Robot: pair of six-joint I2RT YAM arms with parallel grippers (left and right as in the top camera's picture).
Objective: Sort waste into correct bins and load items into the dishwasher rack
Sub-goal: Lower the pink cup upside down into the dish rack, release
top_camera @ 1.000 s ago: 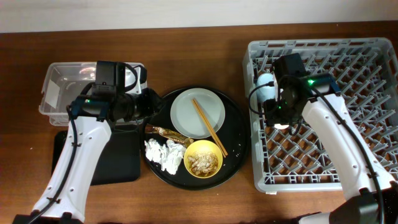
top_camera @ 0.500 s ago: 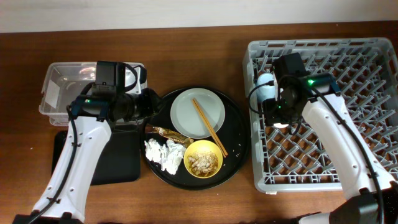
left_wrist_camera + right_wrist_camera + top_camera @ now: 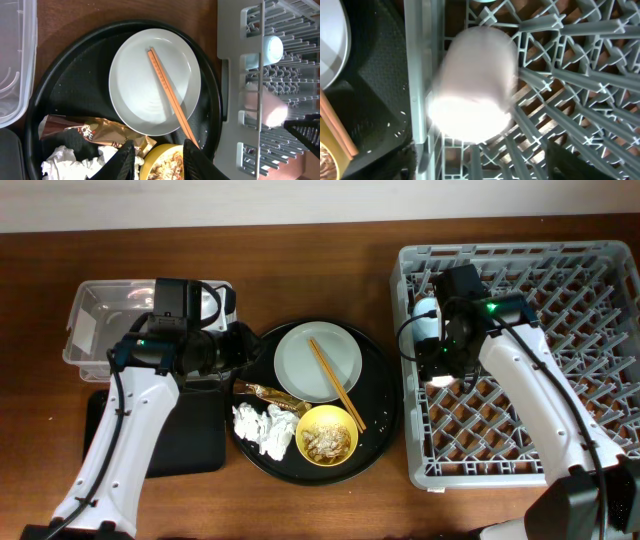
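While the left jaws stand parted with nothing between them, their dark fingers (image 3: 126,159) hang above the 9 o'clock edge of the round black tray (image 3: 385,405). Seen from the left wrist, the rim of the yellow bowl (image 3: 328,434) shows in the gap between the fingers, well below them. The bowl holds beige food scraps (image 3: 327,442) and sits at 6 o'clock on that tray.

At the tray's 12 o'clock lies the round white plate (image 3: 300,365). The wooden chopsticks (image 3: 335,385) lie across it, their lower ends reaching the bowl. The brown-and-gold wrapper (image 3: 268,392) lies at 9 o'clock of the bowl. The crumpled white tissues (image 3: 262,427) are just beside it, toward 7 o'clock on the tray.

Behind the left arm (image 3: 130,430), the clear tub (image 3: 90,320) stands at 10 o'clock on the counter (image 3: 300,270). The shallow black tray (image 3: 200,440) lies directly toward 6 o'clock from the tub.

The right jaws are spread wide too and grip nothing. The pink cup (image 3: 475,85), blurred, rests just beyond their tips among the pegs. It lies against the 9 o'clock wall of the grey dishwasher rack (image 3: 590,290). The light-blue cup (image 3: 425,313) stands by the same wall, next to the pink one toward 12 o'clock.
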